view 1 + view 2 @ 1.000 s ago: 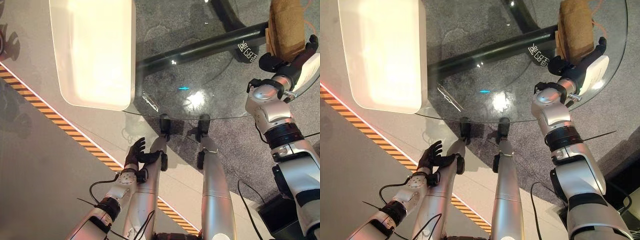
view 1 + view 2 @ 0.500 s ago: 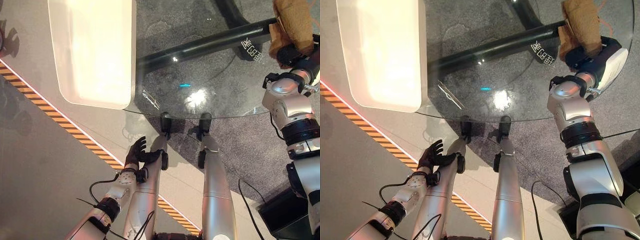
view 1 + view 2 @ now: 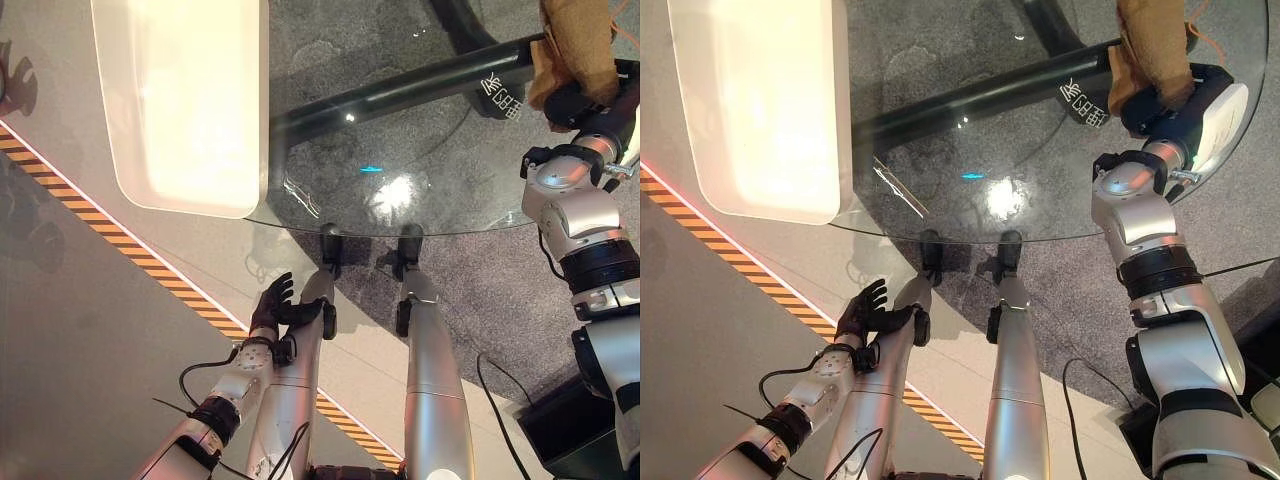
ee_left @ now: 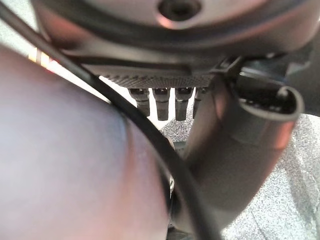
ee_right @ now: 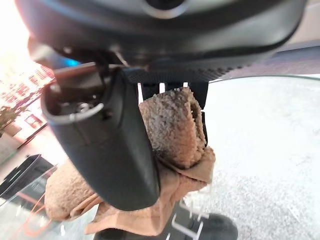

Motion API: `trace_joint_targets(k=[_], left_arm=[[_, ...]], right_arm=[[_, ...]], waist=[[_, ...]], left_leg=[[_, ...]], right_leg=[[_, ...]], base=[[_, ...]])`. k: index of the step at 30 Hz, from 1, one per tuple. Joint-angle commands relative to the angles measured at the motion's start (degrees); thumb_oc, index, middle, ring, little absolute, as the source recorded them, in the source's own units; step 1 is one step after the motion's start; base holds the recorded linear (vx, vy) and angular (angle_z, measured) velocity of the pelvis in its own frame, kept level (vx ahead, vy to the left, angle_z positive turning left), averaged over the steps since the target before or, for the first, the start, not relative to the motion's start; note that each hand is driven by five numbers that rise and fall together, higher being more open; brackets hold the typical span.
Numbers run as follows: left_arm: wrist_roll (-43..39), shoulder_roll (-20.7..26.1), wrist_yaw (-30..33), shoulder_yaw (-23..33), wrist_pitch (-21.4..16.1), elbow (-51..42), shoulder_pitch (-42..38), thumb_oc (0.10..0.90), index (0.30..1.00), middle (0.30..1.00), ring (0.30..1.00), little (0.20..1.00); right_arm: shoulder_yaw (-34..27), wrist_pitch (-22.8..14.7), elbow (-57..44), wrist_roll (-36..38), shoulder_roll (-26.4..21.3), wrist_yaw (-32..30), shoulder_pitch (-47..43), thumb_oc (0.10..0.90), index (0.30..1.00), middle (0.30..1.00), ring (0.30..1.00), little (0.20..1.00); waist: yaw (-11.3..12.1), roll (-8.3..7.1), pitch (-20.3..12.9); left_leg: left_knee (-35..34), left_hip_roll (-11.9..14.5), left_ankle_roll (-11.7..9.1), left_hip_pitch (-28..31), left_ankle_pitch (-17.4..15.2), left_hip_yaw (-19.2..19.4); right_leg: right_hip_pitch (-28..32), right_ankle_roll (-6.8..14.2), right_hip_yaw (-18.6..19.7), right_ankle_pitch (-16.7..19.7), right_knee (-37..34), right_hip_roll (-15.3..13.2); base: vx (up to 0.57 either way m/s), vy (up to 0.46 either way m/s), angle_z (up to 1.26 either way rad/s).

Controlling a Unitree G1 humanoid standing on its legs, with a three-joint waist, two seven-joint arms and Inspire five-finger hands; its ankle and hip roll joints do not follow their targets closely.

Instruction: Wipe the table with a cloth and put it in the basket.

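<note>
A brown terry cloth [image 3: 1150, 45] lies bunched at the far right of the round glass table [image 3: 400, 150]. My right hand [image 3: 1170, 105] is shut on the cloth's near end. In the right wrist view the cloth [image 5: 172, 130] is pressed between the thumb [image 5: 107, 145] and the curled fingers, and its loose end trails onto the glass. My left hand [image 3: 275, 310] hangs low at the left, below the table's near edge. Its fingers [image 4: 162, 102] are relaxed and hold nothing.
A white rectangular tub [image 3: 185, 100] with rounded corners stands at the far left, touching the table's left edge. A black bar [image 3: 400, 95] of the table's frame shows through the glass. An orange and black striped line [image 3: 150, 275] crosses the floor at the left.
My right hand, spread flat beside the cloth a second ago, has curled round it and shifted slightly to the far right. The left hand has not moved.
</note>
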Motion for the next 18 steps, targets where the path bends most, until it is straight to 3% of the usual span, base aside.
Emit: trace_joint_targets(k=[1,7,18], left_arm=[[1.07,-0.27,-0.07,0.42,-0.06,-2.89,9.24,0.8,0.9,0.9,0.9,0.9],[2.5,-1.07,-0.79,1.27,-0.48,-2.25,9.45,0.8,0.9,0.9,0.9,0.9],[4.34,-0.96,-1.64,1.77,-1.52,-1.0,9.32,0.8,0.9,0.9,0.9,0.9]], right_arm=[[6.01,-0.02,-12.54,-9.12,0.26,9.83,-0.39,0.1,0.3,0.3,0.3,0.2],[10.58,2.71,-15.57,-15.62,3.41,17.94,0.61,0.1,0.3,0.3,0.3,0.2],[17.03,2.59,-17.32,-19.93,7.54,29.26,2.08,0.1,0.3,0.3,0.3,0.2]], waist=[[0.63,3.41,-1.31],[1.12,3.24,-1.31],[1.81,2.4,-1.31]], left_leg=[[5.34,-3.35,-0.19,-1.05,-6.6,-3.89],[5.25,-3.43,-0.18,-1.33,-6.52,-3.77],[4.94,-3.42,-0.37,-1.86,-6.12,-3.85]], right_leg=[[-0.48,0.61,-1.65,-0.37,-0.64,2.6],[-0.61,0.65,-2.01,-0.4,-0.78,2.36],[-0.76,0.9,-2.94,0.05,-1.33,2.04]], base=[[0.0,0.0,0.0],[0.0,0.002,0.02],[0.0,-0.008,0.04]])
